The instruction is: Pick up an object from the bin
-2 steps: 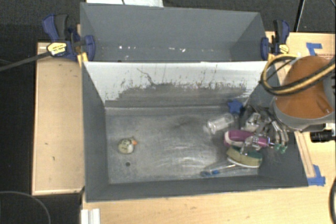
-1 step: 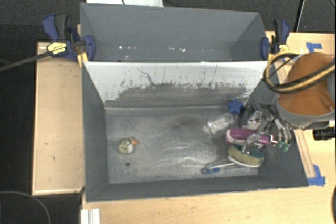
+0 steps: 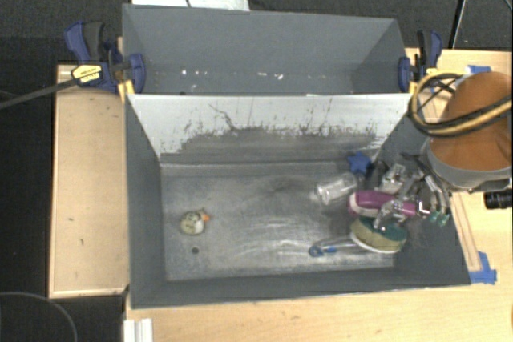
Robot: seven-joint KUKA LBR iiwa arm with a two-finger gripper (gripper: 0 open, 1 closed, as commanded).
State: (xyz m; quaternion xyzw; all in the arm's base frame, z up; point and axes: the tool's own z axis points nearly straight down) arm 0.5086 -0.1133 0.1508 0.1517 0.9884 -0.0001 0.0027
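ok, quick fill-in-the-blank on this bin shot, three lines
Seen from the camera, the gripper hangs at the bin's ___ end.
The small round thing lies alone near the bin's ___ wall.
The bar lying beside the gripper is ___ in colour.
Missing words: right; left; purple.

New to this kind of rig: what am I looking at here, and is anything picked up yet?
One camera looks down into a grey metal bin. A robot arm with an orange cover reaches in from the right; its tool sits low among a cluster at the bin's right end: a purple object, a round tan disc, a clear small container, a blue-tipped clear stick. A small pale round thing lies alone at the left. Whether anything is gripped cannot be told.
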